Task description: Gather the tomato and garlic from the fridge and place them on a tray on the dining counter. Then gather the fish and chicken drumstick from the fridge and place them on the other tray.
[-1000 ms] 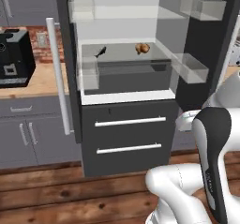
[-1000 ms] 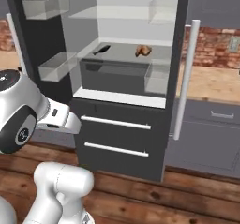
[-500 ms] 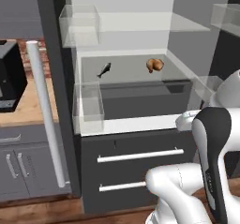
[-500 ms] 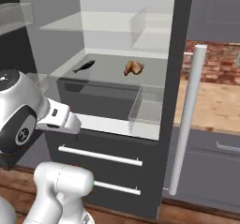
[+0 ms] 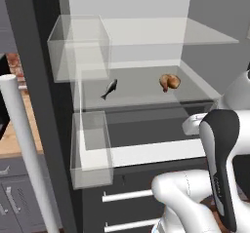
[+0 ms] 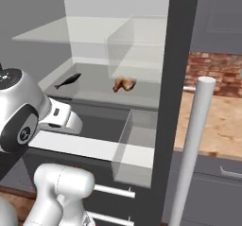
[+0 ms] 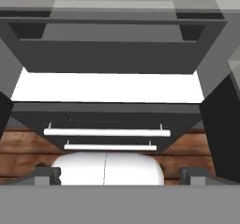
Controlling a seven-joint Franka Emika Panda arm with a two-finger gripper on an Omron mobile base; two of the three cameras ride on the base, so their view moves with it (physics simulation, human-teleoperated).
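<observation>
Left base view, read left to right with the fridge shelf (image 5: 146, 93) as the landmark: door handle (image 5: 27, 149) at far left, then a clear door bin (image 5: 78, 47) level with the shelf's left end, then the fish (image 5: 110, 88) on the left half of the shelf, then the chicken drumstick (image 5: 169, 82) on the right half, well apart from the fish. Both lie flat on the shelf, nothing touching them. Arm (image 5: 219, 164) is folded low, below and to the right of the shelf.

Right base view gives the same order: fish (image 6: 68, 81) at the shelf's left, drumstick (image 6: 124, 83) nearer its middle, handle (image 6: 191, 144) far right.

Hand view looks down at the shelf; two drawers (image 7: 108, 138) sit under it. Gripper (image 7: 120, 174) has its jaws spread as wide as they go, and holds nothing.

No tomato or garlic on the shelf, so I judge the first half done and the second tray's load still to fetch.

Handling, as judgement:
- Fish: small, thin, likely light and slick. Take it across the thickest part of the body, not the tail.
- Drumstick: rounder, bulkier, firm. Grip across the meaty end; the narrow bone end could pivot.
- Either could skid on the smooth shelf if nudged before the jaws close.
</observation>
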